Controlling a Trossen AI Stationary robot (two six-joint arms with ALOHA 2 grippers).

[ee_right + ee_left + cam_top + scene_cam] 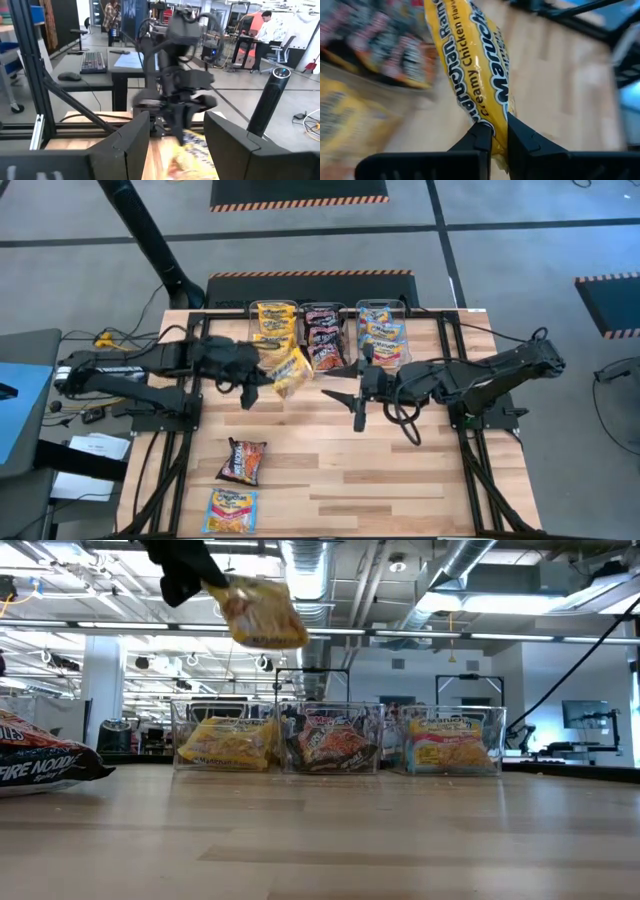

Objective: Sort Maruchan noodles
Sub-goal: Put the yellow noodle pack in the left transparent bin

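Yellow noodle packet (475,65) hangs pinched in raised left gripper (499,137).

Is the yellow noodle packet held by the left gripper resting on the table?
No, in the low view the yellow Creamy Chicken packet hangs high in the air from the left gripper, well above the wooden table.

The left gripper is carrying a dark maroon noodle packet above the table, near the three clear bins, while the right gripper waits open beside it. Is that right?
Not quite. The packet in the left gripper is yellow, not dark maroon: the left wrist view shows a yellow Maruchan Creamy Chicken packet pinched between the fingers. The rest holds: it hangs above the table near the three clear bins, and the right gripper waits open beside it.
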